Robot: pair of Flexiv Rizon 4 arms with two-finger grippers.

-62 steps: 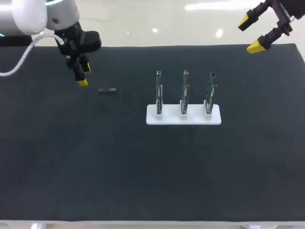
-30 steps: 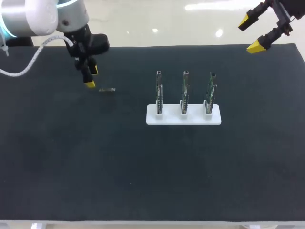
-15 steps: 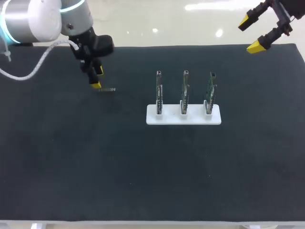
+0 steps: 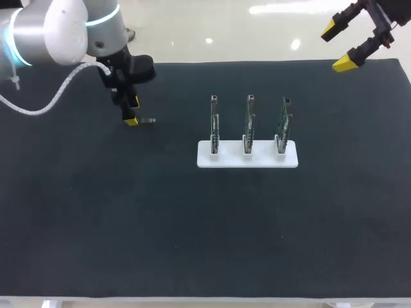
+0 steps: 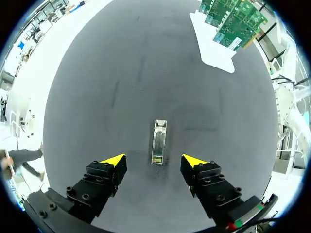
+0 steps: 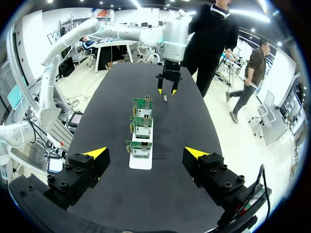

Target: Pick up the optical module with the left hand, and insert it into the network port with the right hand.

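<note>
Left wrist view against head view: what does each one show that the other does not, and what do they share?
Only the left wrist view: the left gripper is open, and the optical module lies flat ahead of it, touching neither finger. Only the head view: the right gripper, open near the table's far right corner. Both: the optical module, the white holder with its circuit boards.

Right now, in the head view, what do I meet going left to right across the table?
left gripper → optical module → first circuit board → second circuit board → third circuit board → right gripper
</note>
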